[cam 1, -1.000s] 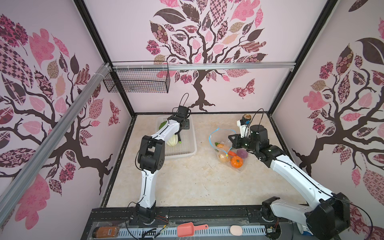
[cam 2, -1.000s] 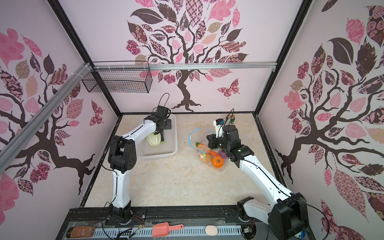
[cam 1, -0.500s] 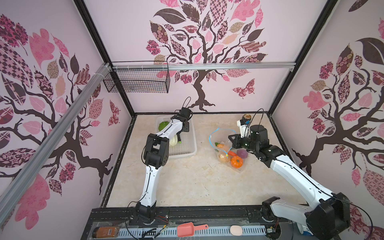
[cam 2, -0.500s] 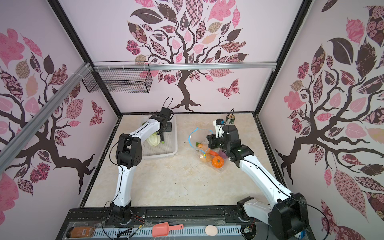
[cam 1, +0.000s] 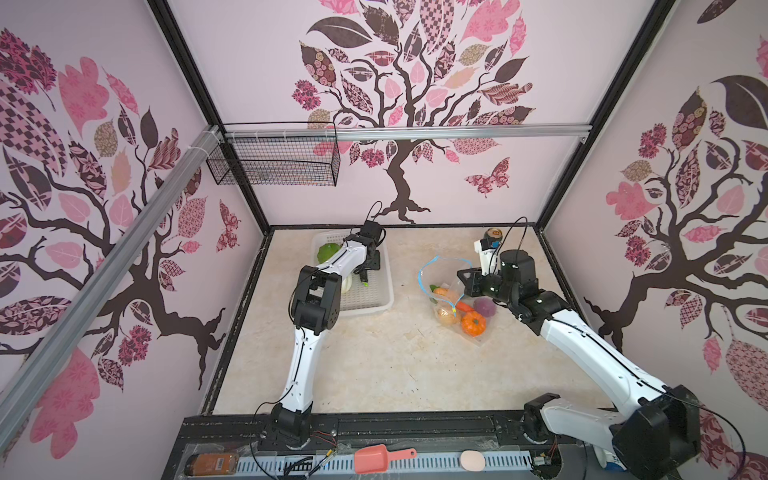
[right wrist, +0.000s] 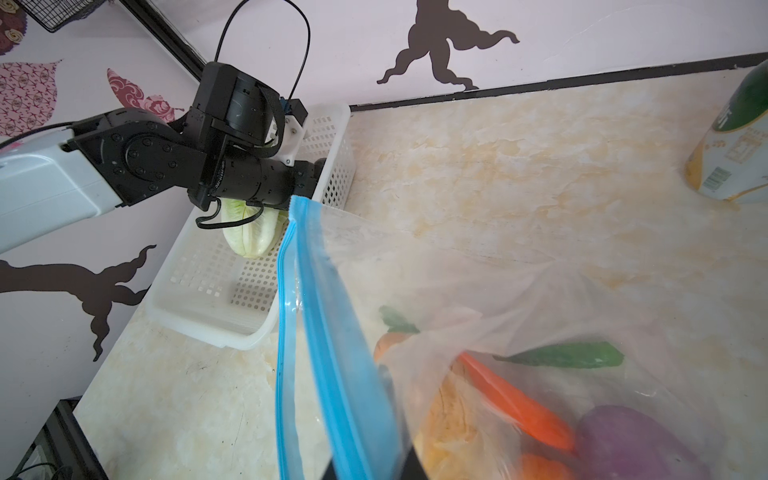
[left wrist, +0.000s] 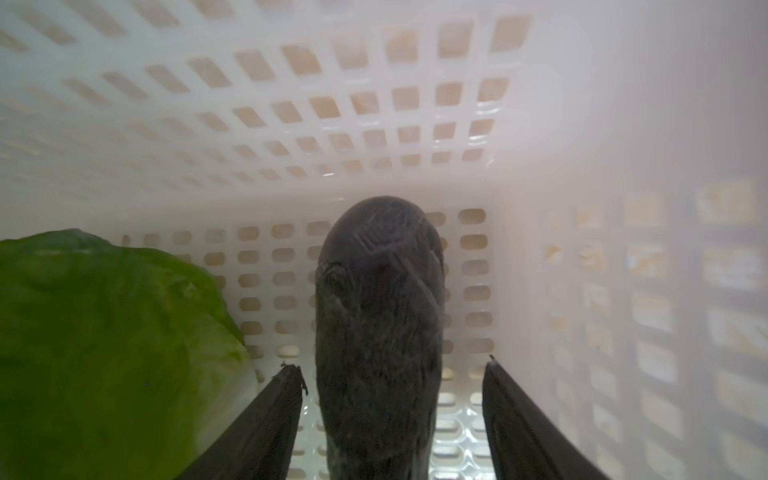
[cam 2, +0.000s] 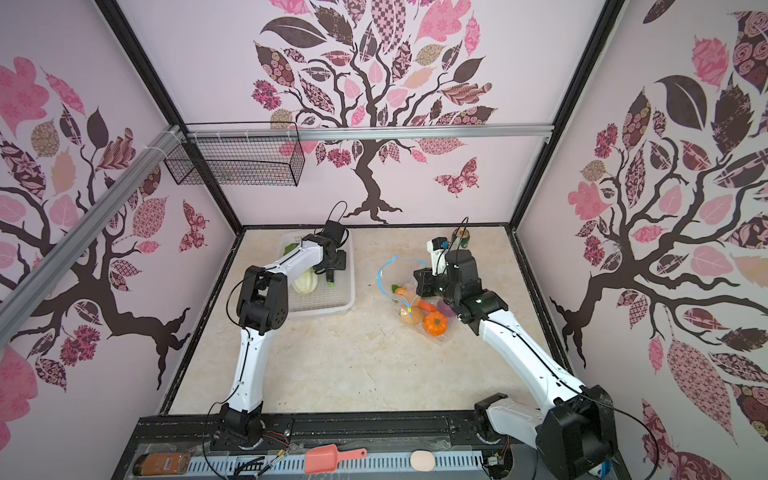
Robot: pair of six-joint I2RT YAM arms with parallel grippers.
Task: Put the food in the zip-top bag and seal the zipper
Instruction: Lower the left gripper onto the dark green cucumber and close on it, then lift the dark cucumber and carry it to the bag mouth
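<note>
My L hand (left wrist: 392, 365): open, astride eggplant (left wrist: 378, 291) in basket (left wrist: 374, 104), no grip.
My R hand (cam 1: 464, 281): pinched on zipper (right wrist: 332, 332), bag (right wrist: 540, 270) mouth open.
Cabbage (left wrist: 104, 332): in basket; carrot (right wrist: 511, 399), pumpkin (cam 1: 473, 323) in bag.

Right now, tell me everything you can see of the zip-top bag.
The zip-top bag is clear, thin, crinkled plastic with a light-blue zipper around its open, looped mouth. The right tool pinches the mouth edge and holds it up; the bottom lies on the table, right of the white basket, not touching it. Inside: carrot, pumpkin, purple onion, potato.
</note>
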